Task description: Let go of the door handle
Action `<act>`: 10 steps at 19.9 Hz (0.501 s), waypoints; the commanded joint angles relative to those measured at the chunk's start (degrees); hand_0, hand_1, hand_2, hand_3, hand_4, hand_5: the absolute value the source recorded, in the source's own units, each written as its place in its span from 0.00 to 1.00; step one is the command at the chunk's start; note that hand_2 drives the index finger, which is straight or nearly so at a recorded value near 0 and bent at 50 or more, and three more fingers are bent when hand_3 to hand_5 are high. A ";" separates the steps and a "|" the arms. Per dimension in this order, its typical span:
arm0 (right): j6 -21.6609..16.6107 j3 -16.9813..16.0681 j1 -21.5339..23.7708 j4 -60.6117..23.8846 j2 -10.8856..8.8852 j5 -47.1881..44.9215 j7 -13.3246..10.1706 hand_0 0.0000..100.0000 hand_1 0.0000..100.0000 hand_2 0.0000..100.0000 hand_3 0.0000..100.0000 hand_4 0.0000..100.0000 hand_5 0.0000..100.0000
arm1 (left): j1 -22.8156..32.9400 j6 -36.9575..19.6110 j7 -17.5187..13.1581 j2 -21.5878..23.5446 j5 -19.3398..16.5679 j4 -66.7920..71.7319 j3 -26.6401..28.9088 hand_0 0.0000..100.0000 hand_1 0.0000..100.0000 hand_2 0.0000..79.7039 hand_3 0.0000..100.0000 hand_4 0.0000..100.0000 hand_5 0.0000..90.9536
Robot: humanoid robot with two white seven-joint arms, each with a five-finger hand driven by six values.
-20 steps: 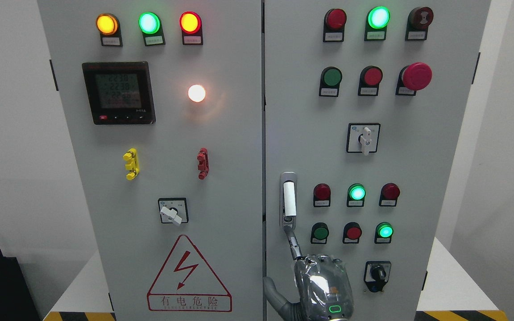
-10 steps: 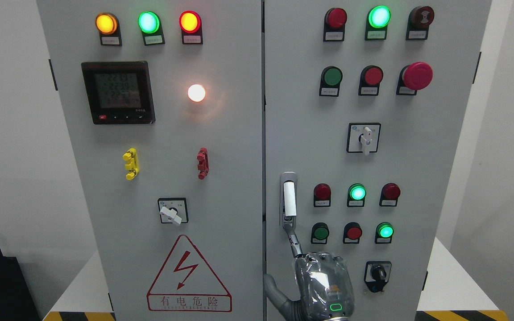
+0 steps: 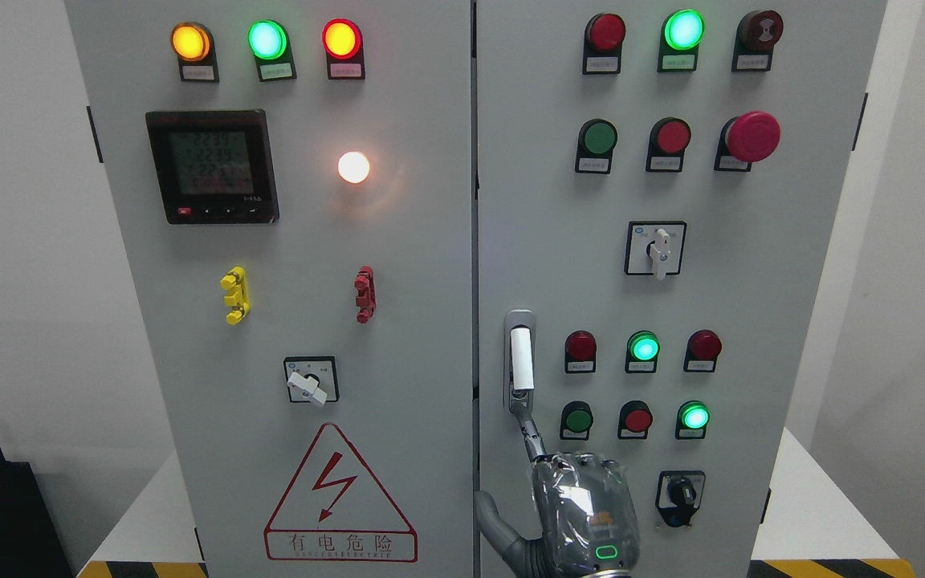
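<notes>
"Door handle [image 3: 520, 361], where was it?" asked the first.

"Upright in its recess at the left edge of the right door [image 3: 759, 321], close to the seam with the left door [image 3: 422, 345]. It looked flush and the door looked shut."

"And the right hand [image 3: 583, 514]?"

"Just below it, gripping nothing. Only the index finger [image 3: 531, 437] was stretched up, its tip touching the handle's lower end, and the thumb [image 3: 495, 522] stuck out to the left. I couldn't tell whether the tip was hooked under the lever or only resting on it."

"So what could have gone wrong?"

"If it was hooked, drawing the hand straight back could have caught the lever and popped it out, or tugged the door open. Easing the finger downward first seemed safer."

"Anything else close by?"

"The green button [image 3: 576, 419] was just right of the finger. A sideways slip on the way out could have pressed it on a live panel."
</notes>
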 commanded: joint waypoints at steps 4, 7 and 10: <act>-0.06 0.02 0.47 -1.31 0.00 -0.09 0.01 0.32 0.21 0.00 1.00 1.00 1.00 | 0.00 0.05 -0.01 0.00 0.00 0.97 0.62 0.12 0.39 0.00 0.00 0.00 0.00; -0.32 0.02 1.70 -2.97 -0.09 -0.35 -1.65 0.32 0.21 0.00 1.00 1.00 1.00 | 0.00 0.05 -0.01 0.00 0.00 0.97 0.62 0.12 0.39 0.00 0.00 0.00 0.00; -0.50 -0.16 4.59 -5.34 0.17 -0.79 -6.48 0.35 0.22 0.09 1.00 0.93 0.99 | 0.00 0.05 -0.01 0.00 0.00 0.97 0.62 0.12 0.39 0.00 0.00 0.00 0.00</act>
